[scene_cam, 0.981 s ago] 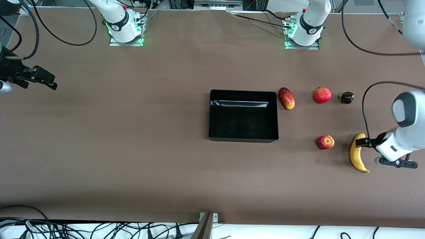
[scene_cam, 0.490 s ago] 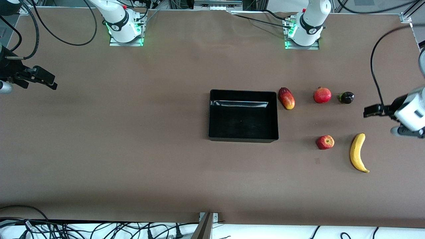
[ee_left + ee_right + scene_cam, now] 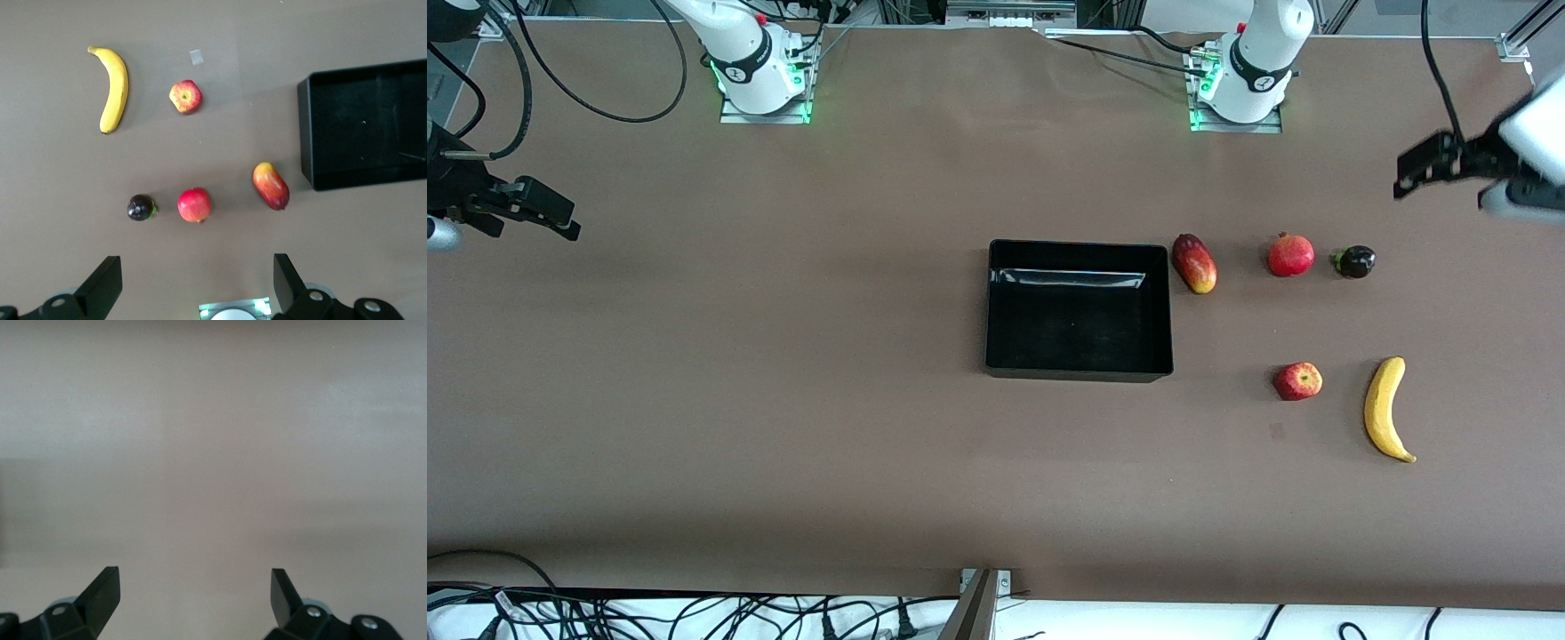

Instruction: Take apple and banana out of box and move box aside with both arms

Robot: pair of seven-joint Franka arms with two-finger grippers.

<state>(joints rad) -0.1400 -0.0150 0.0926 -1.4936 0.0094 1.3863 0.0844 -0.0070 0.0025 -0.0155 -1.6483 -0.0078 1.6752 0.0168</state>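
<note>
The black box [image 3: 1079, 246] stands open and empty mid-table. The red apple [image 3: 1298, 380] and the yellow banana [image 3: 1383, 409] lie on the table toward the left arm's end, nearer the front camera than the box. My left gripper [image 3: 1416, 167] is open and empty, high over bare table at the left arm's end. Its wrist view [image 3: 197, 275] looks down on the banana [image 3: 115, 88], the apple [image 3: 186, 97] and the box [image 3: 303, 133]. My right gripper [image 3: 560, 218] waits open and empty over bare table at the right arm's end, and its wrist view [image 3: 193, 587] shows only tabletop.
An oblong red-yellow mango-like fruit [image 3: 1194, 263] lies beside the box. A round pomegranate [image 3: 1290, 255] and a small dark fruit [image 3: 1355, 261] lie in a row with it toward the left arm's end. The arm bases stand along the table's edge.
My left gripper has left the banana's end and moved up and toward the robots' bases. The banana and the other fruits have not moved. The right arm is still.
</note>
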